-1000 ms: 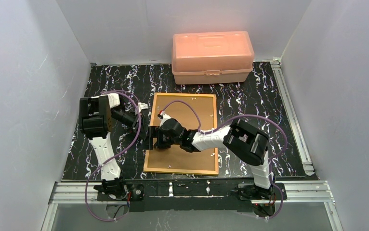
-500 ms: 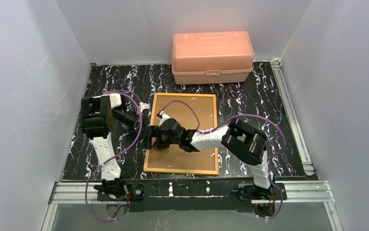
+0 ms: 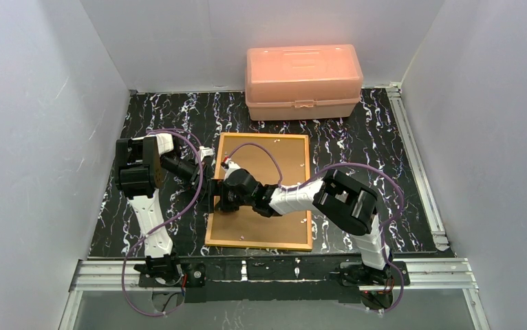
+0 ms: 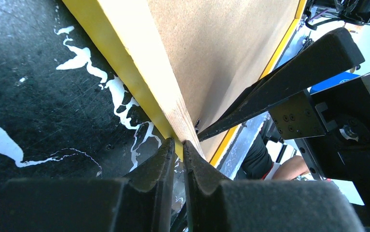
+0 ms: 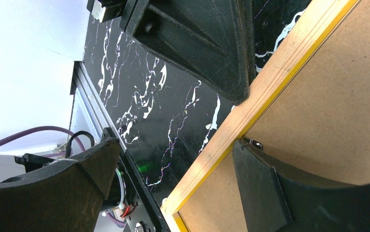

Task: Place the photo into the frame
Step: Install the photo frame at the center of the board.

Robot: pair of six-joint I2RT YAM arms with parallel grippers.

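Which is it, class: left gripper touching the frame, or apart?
Touching. The left wrist view shows the left gripper, fingers together, tips resting on the wooden rim of the frame, no gap.

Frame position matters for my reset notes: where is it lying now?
Top view: the frame lies back-up mid-table, in front of the pink box, with the left gripper and right gripper at its left edge.

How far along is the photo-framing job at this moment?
Done: nothing visible; the yellow-bordered rectangular picture frame lies back up, its brown fibreboard back in place. In hand: left gripper, jaws nearly shut, at its left edge; right gripper open astride it. Left: opening the back, inserting the photo, unseen here.
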